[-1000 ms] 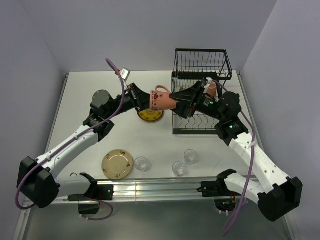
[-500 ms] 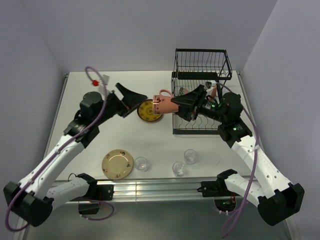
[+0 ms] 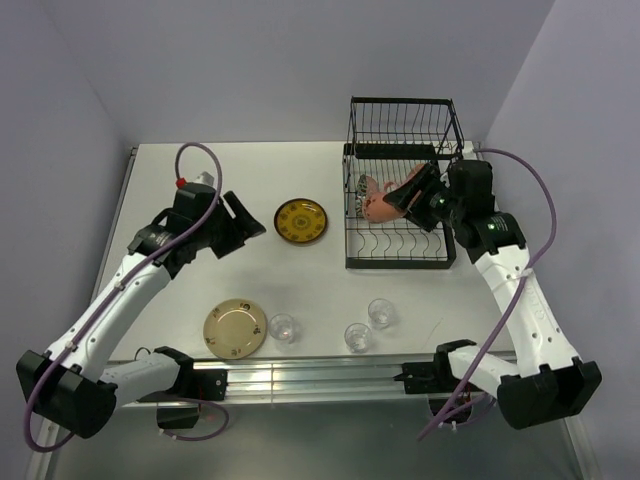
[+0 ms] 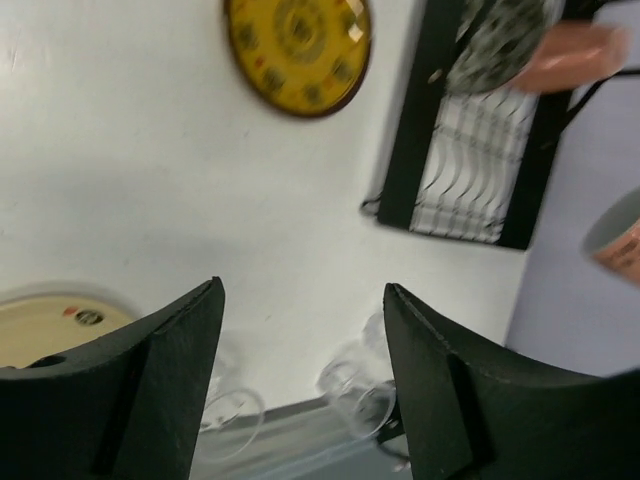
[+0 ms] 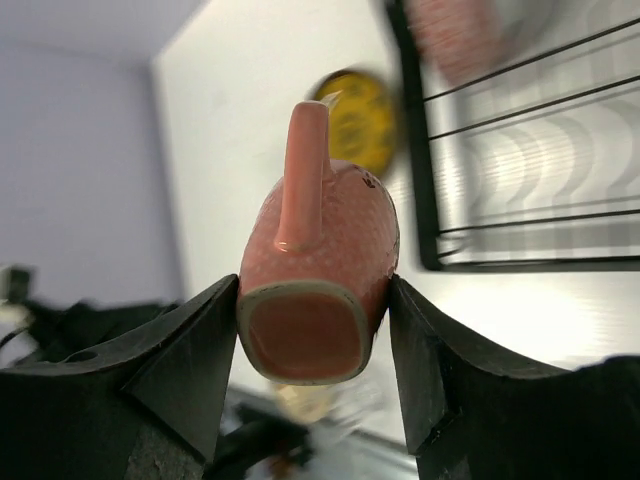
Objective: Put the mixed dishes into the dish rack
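My right hand (image 3: 408, 193) is pinching an orange mug (image 3: 378, 204), with one finger pressed on each side of it. The mug hangs tipped on its side over the low, slotted part of the dish rack (image 3: 400, 263), near the rack's left edge. I cannot tell if it touches the wires. A dark patterned bowl (image 4: 503, 38) sits inside the rack, just beside the mug.

My left hand (image 3: 243, 217) is spread wide with nothing in it. It hovers over the bench (image 3: 300, 285), well to the left of the rack. A yellow plate (image 3: 300, 220) lies flat on the bench between that hand and the rack, close to the rack's left side.

On the near side of the rack, three clear glasses (image 3: 357, 336) stand on the bench, apart from it. A tan plate (image 3: 235, 328) lies farther left than the glasses. It is the dish farthest from the rack.
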You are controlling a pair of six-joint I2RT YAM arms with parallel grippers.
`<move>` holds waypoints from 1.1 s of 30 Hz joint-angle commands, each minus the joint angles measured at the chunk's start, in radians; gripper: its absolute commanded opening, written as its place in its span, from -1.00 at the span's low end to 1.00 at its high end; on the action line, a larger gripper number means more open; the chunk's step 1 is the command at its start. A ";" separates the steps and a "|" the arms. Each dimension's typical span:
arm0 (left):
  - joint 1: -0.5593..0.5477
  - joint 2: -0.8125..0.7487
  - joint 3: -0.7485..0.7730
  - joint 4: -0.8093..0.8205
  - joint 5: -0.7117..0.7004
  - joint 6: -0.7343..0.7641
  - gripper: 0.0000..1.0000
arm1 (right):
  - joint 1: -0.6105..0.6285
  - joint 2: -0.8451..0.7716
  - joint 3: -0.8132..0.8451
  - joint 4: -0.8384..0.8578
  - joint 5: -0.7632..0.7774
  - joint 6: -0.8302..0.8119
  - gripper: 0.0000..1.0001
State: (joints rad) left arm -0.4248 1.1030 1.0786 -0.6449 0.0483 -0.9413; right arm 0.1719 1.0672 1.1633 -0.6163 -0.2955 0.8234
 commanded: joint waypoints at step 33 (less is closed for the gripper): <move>-0.282 -0.032 -0.174 -0.305 0.005 0.124 0.20 | 0.054 0.536 0.188 -0.017 0.630 -0.339 -1.00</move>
State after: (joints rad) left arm -0.7002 1.1015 0.9134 -0.9337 0.0551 -0.8211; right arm 0.2173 1.5791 1.2816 -0.6834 0.2844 0.4923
